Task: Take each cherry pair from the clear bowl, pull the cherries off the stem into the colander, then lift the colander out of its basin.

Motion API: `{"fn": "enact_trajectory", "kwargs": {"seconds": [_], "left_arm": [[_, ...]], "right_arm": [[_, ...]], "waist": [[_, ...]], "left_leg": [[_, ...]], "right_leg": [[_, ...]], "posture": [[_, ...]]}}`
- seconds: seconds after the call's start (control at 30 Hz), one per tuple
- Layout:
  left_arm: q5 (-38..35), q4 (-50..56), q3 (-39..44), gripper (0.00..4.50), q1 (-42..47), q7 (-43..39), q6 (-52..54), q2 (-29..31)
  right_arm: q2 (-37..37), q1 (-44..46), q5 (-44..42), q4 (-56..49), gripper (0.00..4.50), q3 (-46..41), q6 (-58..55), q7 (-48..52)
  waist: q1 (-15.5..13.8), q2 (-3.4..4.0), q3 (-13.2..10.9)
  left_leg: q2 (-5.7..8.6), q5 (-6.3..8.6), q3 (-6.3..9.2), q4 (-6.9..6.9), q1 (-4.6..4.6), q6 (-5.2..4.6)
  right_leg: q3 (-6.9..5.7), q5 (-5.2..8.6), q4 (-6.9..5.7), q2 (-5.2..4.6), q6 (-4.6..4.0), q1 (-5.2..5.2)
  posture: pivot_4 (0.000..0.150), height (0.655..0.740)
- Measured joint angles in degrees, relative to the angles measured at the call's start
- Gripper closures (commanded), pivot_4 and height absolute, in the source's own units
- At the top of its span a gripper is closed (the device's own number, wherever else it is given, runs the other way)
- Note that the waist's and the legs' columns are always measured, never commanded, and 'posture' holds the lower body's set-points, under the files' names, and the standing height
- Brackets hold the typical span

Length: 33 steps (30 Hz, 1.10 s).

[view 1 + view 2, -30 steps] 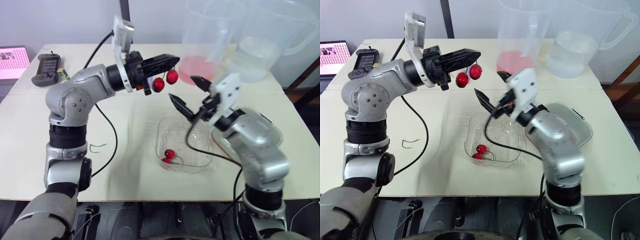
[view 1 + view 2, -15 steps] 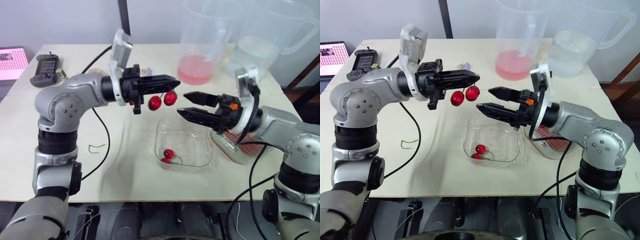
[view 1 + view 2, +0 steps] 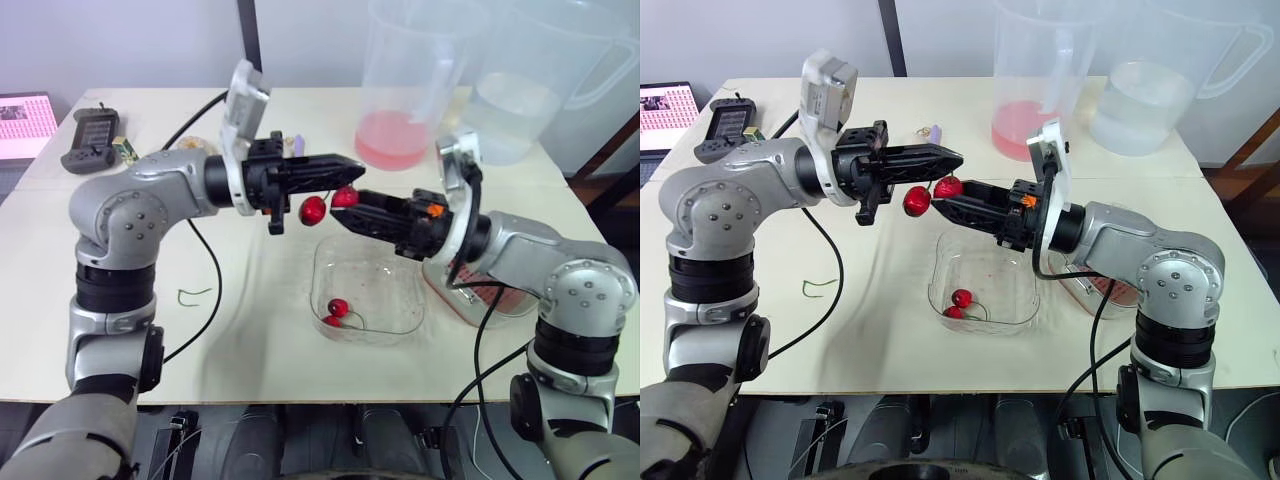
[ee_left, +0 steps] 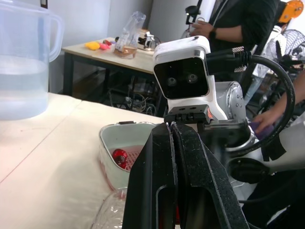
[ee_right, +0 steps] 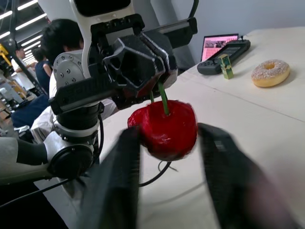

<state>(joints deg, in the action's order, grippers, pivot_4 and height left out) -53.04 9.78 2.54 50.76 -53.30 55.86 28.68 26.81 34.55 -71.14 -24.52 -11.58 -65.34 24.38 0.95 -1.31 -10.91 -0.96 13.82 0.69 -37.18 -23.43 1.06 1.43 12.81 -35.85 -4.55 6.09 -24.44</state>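
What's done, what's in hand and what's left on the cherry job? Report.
Done: at least one loose cherry lies in the white colander. In hand: the left gripper is shut on the stem of a cherry pair, and the right gripper, open, flanks one of its cherries, not yet pulled off. Left: another pair in the clear bowl, then lifting the colander.

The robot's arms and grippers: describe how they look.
The left arm and right arm are silver-grey with rounded bolted joints, each wrist bearing a white camera block and black cable. The left gripper and right gripper have black tapered fingers.
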Motion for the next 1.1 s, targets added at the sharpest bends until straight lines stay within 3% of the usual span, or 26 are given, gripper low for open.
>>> {"fn": "enact_trajectory", "kwargs": {"seconds": [0.73,0.93,1.1], "left_arm": [[-0.04,-0.19,0.03,4.5,-0.09,0.84,-0.68,-0.6],[-0.06,-0.27,0.02,4.5,-0.08,0.83,-1.19,-0.82],[0.02,-0.7,0.04,4.5,-0.18,0.63,-1.49,-1.14]], "right_arm": [[6.39,-5.05,-1.65,-1.2,3.22,4.68,0.99,-0.51],[12.9,-8.45,-2.22,-2.46,3.22,2.05,1.03,1.58],[26.46,-12.98,2.26,-1.07,3.22,-4.19,2.19,8.38]], "waist": [[-0.08,-0.01,0.0],[-0.17,-0.01,-0.01],[-0.39,-0.06,-0.03]], "left_leg": [[0.0,0.0,-0.01,0.0,-0.03,0.0],[0.0,0.0,-0.02,0.02,-0.12,0.0],[0.03,0.0,-0.06,-0.01,-0.16,0.0]], "right_leg": [[0.0,0.01,0.1,0.0,-0.03,0.0],[0.0,0.01,0.31,0.0,-0.03,0.01],[0.01,0.0,0.51,-0.05,-0.03,0.09]], "posture": [[0.15,0.74],[0.15,0.74],[0.15,0.74]]}}
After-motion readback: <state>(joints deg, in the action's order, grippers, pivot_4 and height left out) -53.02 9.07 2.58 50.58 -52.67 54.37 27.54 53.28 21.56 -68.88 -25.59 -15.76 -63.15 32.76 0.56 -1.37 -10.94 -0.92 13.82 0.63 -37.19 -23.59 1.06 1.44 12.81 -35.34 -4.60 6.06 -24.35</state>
